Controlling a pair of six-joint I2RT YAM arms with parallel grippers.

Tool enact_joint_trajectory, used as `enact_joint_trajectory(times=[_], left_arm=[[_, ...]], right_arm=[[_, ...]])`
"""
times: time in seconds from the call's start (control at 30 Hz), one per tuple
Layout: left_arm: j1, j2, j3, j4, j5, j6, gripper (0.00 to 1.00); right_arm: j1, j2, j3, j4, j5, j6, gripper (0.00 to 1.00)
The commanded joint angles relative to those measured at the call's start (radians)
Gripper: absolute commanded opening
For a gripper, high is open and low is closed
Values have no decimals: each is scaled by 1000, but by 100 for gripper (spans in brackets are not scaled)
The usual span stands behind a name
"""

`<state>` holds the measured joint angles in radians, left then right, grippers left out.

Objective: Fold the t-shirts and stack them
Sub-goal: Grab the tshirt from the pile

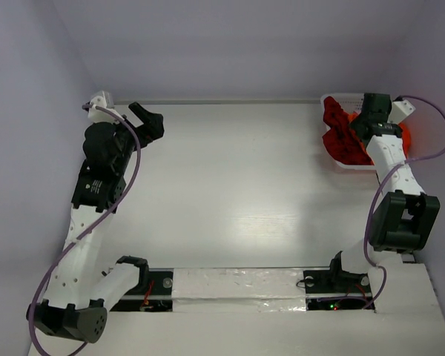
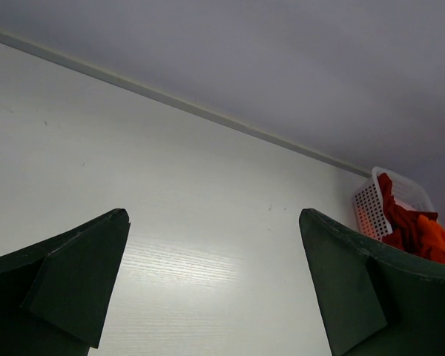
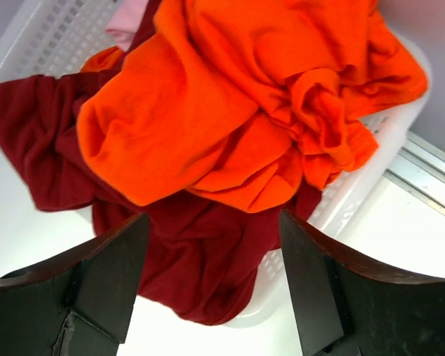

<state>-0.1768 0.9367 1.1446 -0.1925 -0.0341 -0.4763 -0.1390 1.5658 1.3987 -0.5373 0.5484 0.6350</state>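
A bright orange t-shirt (image 3: 237,96) lies crumpled on top of dark crimson t-shirts (image 3: 200,267) in a white lattice basket (image 3: 371,170). The crimson cloth hangs over the basket's rim. In the top view the crimson t-shirts (image 1: 341,137) sit at the far right of the table, with a bit of the orange shirt (image 1: 406,136) behind the arm. My right gripper (image 3: 215,222) is open and empty just above the pile; in the top view the right gripper (image 1: 360,119) hovers over the basket. My left gripper (image 2: 211,222) is open and empty over bare table at the far left (image 1: 150,119). The left wrist view shows the basket (image 2: 371,204) far off.
The white table (image 1: 237,193) runs to a back wall edge (image 2: 208,113). Grey walls close in the left, back and right sides. The arm bases and cables (image 1: 334,285) sit at the near edge.
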Motion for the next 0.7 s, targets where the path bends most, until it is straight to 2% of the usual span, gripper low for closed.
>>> enact_joint_trajectory(times=[0.0,0.17,0.3,0.37,0.67], left_arm=[[-4,22,30,16,13,16,99],[-4,68,27,59,-1,-5,99],[-4,103,18,96,8,-76,98],[-4,108,7,131,20,-91,95],[-53,97,3,128,10,-93,94]], right_arm=[[1,-21,39,86,-30,-29,76],[1,33,26,166,-28,-46,74],[1,77,31,200,-41,64,74],[1,97,25,215,-28,87,75],[1,145,20,163,160,189,73]])
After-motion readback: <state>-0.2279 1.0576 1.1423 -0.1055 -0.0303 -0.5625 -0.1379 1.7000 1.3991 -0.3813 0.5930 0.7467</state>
